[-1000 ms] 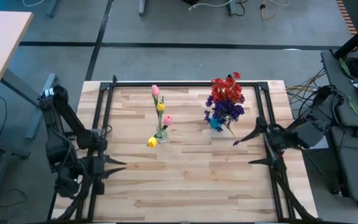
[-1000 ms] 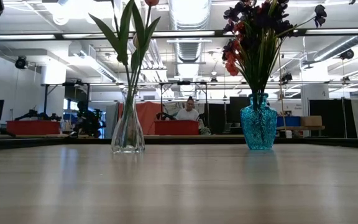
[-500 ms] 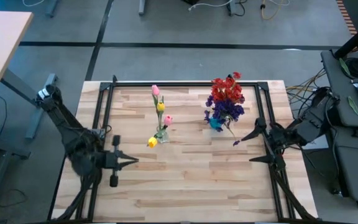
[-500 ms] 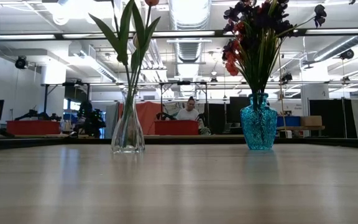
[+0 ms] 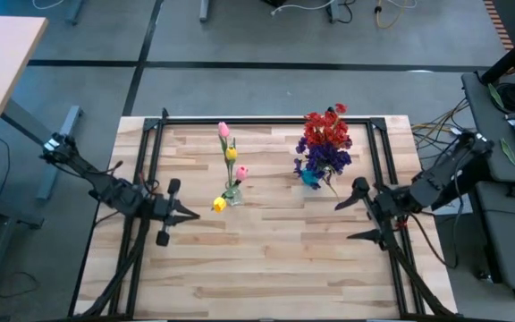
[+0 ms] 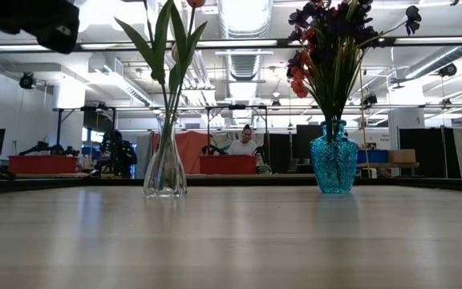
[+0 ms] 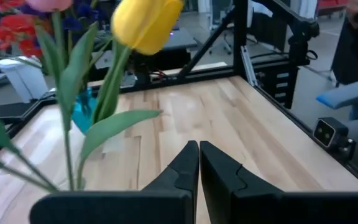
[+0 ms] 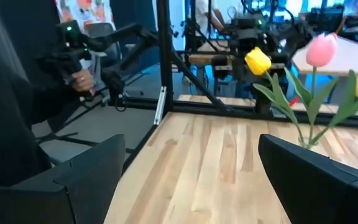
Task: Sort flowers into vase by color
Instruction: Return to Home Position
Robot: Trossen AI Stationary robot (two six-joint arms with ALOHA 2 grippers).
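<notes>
tulips (image 5: 230,154): pink and yellow, held in the clear vase (image 6: 165,164), which stands beside the blue vase (image 6: 333,160), apart from it, on the left gripper's side.
sprays (image 5: 326,143): red and purple, bunched in the blue vase.
progress: the sorting is judged finished. every flower in view is held in a vase, grouped by colour, and no loose stem is seen on the table (image 5: 284,268).
left to do: only the parking of both grippers, as far as can be judged.
axis: in the low view the stems are seen upright, long axis vertical, blossoms upward, fanned slightly toward the top.
exception: one yellow tulip (image 5: 219,205) leans out sideways from the clear vase, its head pointed away from the blue vase and toward the left gripper.
left gripper (image 7: 198,149): fingers pressed together, nothing held. it is placed beyond the clear vase from the blue vase, near the leaning tulip, not touching.
right gripper (image 8: 191,149): fingers spread wide, nothing held. it is placed on the blue vase's other side, near it, apart from the sprays.
risk: the leaning tulip is judged the likeliest thing to be brushed when the left gripper is drawn off.
background: a person (image 6: 245,143) is seen seated far behind the table, between the two vases in the low view.
</notes>
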